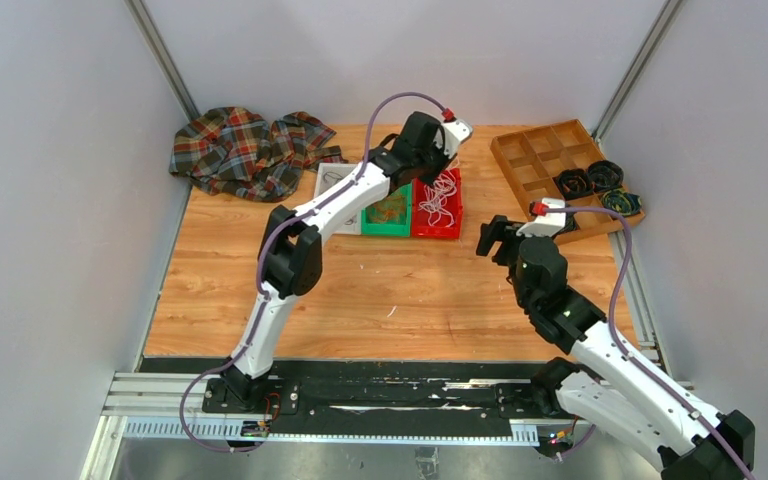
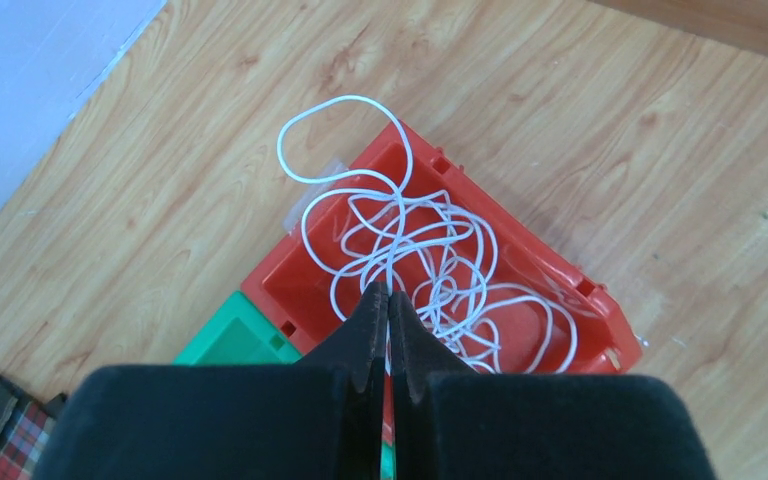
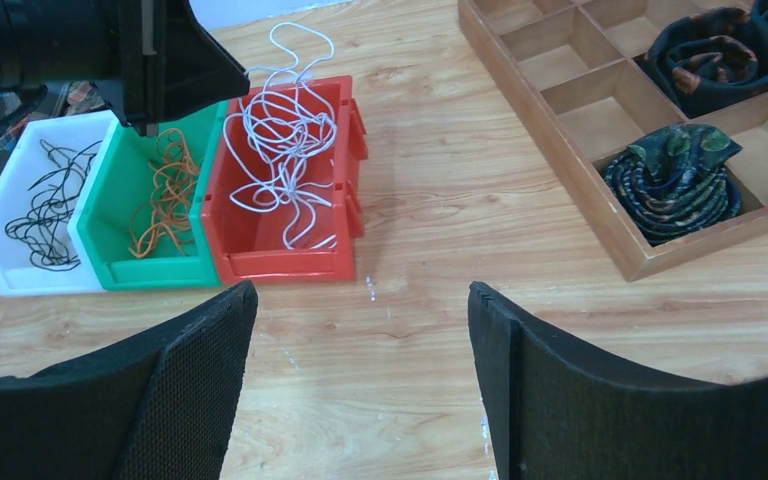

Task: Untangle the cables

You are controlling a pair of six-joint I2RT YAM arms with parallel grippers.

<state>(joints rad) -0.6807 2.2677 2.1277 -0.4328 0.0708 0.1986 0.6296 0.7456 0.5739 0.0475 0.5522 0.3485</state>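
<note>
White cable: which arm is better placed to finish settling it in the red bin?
Left. The left gripper is shut on the white cable directly over the red bin. The right gripper hangs open over bare table, short of that bin.

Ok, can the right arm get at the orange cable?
Probably not cleanly: the left forearm, its gripper shut on the white cable, hangs over the green bin holding the orange cable. The right gripper is open, facing it.
</note>
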